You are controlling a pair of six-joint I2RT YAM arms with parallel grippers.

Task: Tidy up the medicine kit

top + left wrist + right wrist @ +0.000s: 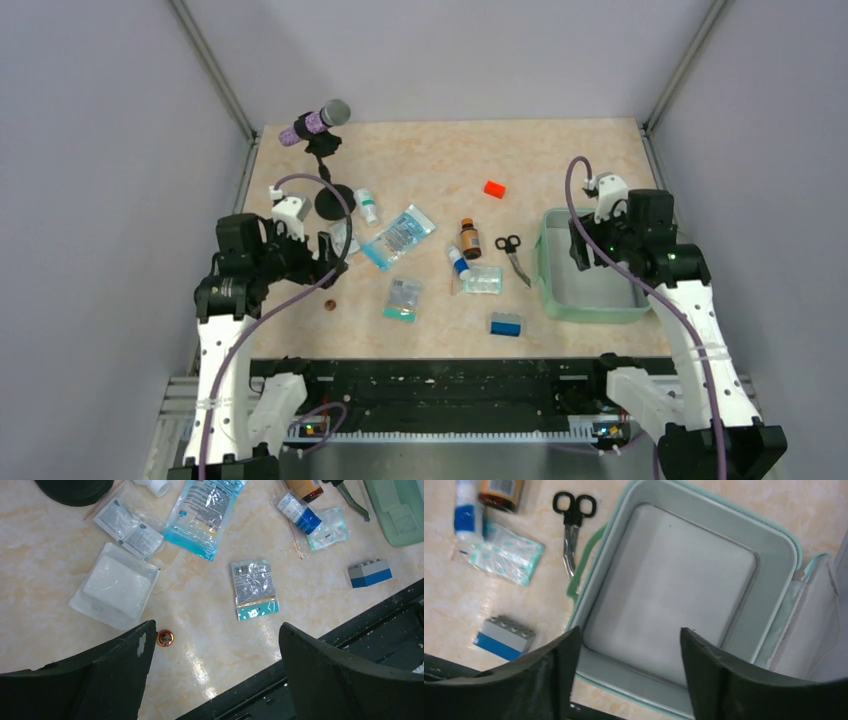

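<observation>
The medicine kit (590, 300) is a pale mint-green case lying open at the right of the table, its tray (674, 580) empty and its lid (809, 625) tipped up at the right side. My right gripper (629, 632) hangs open over the tray, holding nothing. My left gripper (217, 630) hovers open and empty above the table's near left, beside a white gauze pack (116, 585). Loose supplies lie between the arms: a blue pouch (400, 236), a small sachet (404, 298), a brown bottle (470, 240), a blue-capped tube (458, 262), a plaster pack (482, 280) and scissors (512, 255).
A blue block (506, 324) sits near the front edge, an orange-red block (494, 189) farther back. A microphone on a black stand (320, 150) occupies the back left, with a white bottle (368, 206) beside it. A small copper disc (165, 638) lies by my left finger.
</observation>
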